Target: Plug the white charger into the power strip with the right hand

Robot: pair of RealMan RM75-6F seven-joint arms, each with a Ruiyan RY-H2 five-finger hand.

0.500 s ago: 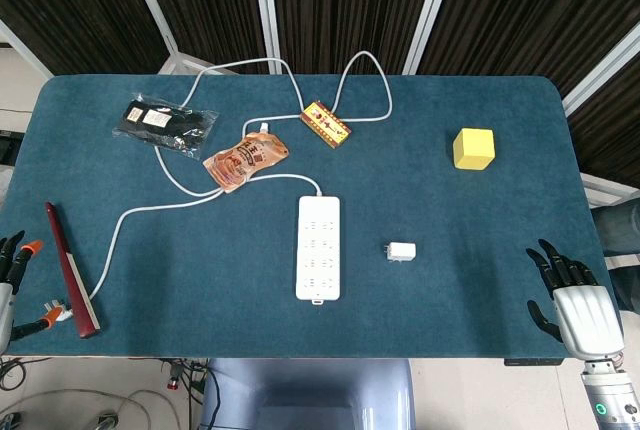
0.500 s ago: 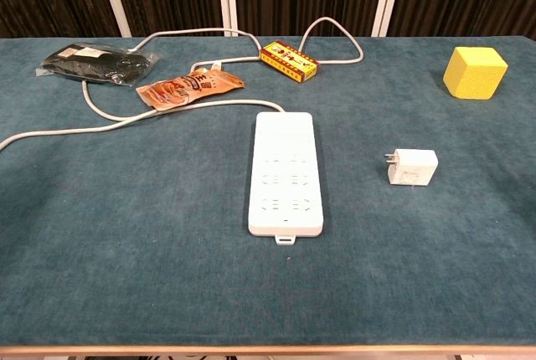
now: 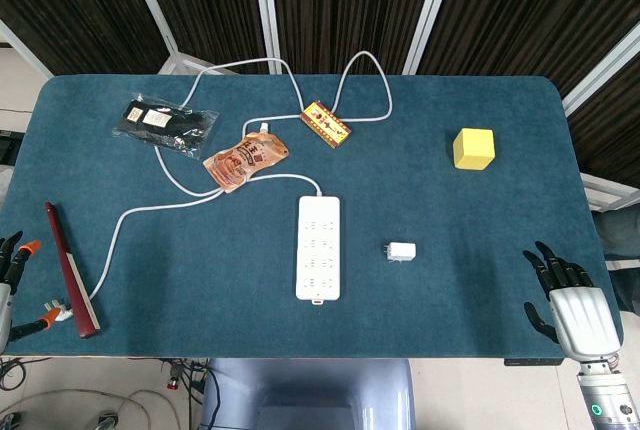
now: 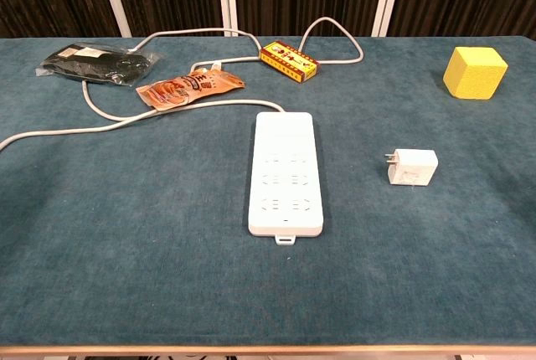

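Behind the tabletop (image 3: 480, 240), which is covered in dark teal felt, we see dark slatted panels with white frames. The white charger (image 4: 412, 167) lies on its side near the middle, just to the right of the white power strip (image 4: 285, 172) but apart from it, with its two prongs pointing toward the strip. Our right hand (image 3: 568, 295) is at the near right corner of the tabletop, well apart from the charger, with fingers spread and nothing in it. Our left hand (image 3: 10, 260) shows only at the left edge; some fingers are apart and it appears to hold nothing.

We think several things can go wrong from here. The charger is small and lies flat, so the fingers may push it over the felt and not lift it, or knock it against the strip. It must be turned so that the prongs point down; a weak pinch can let it twist or fall. The strip is light and not fixed, so pressing off-centre may slide or tip it, and the prongs can miss the slots. The yellow cube (image 3: 474, 148) is far enough from the reach path, we judge.
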